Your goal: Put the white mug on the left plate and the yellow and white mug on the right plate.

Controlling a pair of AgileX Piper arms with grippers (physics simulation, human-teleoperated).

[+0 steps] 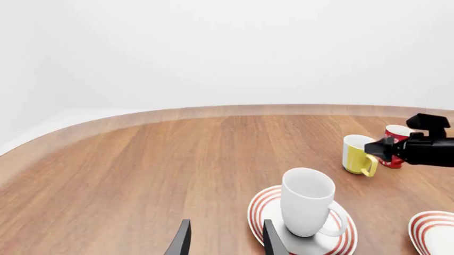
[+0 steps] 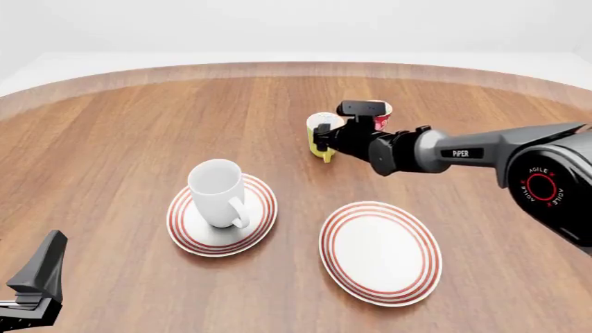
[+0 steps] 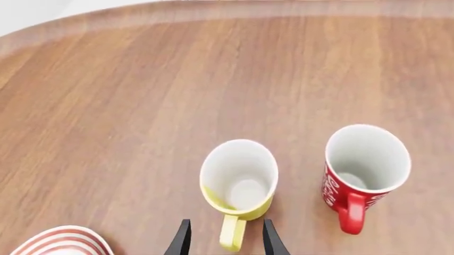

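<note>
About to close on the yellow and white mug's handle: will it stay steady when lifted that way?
Probably stiff: the yellow and white mug looks like glazed ceramic, so likely slippery. Held by its handle alone, it may swing or tilt.

Your front view looks forward and down from above and behind the arms, taking in the whole worktop (image 2: 111, 125). Your left wrist view sits low, looking across the white mug (image 1: 307, 202) toward the yellow and white mug (image 1: 358, 154). Your right wrist view hangs close above that yellow and white mug (image 3: 239, 178), which all three views share.
</note>
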